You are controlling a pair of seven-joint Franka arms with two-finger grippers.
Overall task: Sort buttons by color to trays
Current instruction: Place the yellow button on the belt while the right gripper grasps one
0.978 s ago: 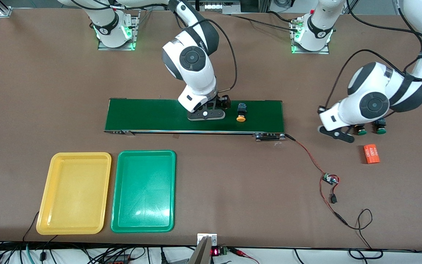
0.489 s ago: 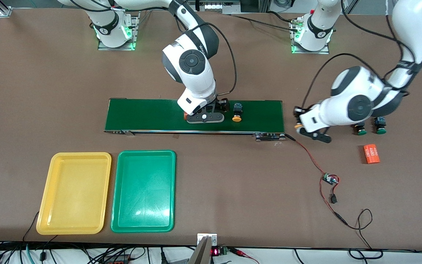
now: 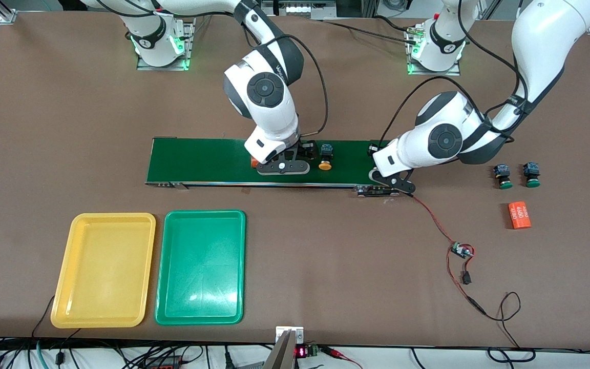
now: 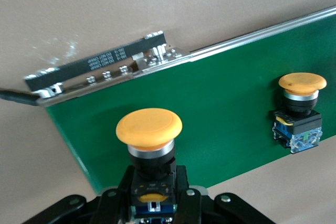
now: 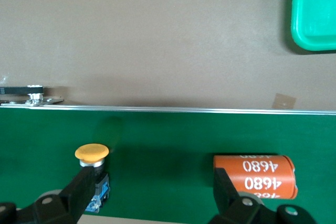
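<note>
Over the belt's (image 3: 213,161) end toward the left arm, the left pincer (image 4: 153,195) is clenched on a yellow button (image 4: 149,129). Midway along the belt the right pincer (image 5: 149,187) hangs with fingers spread wide, an orange cylinder (image 5: 255,174) just beside one finger (image 5: 227,190) and a second yellow button (image 3: 325,156) lying on the belt by the other. Two green buttons (image 3: 503,176) sit on the tabletop (image 3: 325,256) near the left arm's end, with another orange cylinder (image 3: 519,215) nearer the camera. The yellow tray (image 3: 76,225) and green tray (image 3: 168,266) lie side by side, with a narrow gap between them.
</note>
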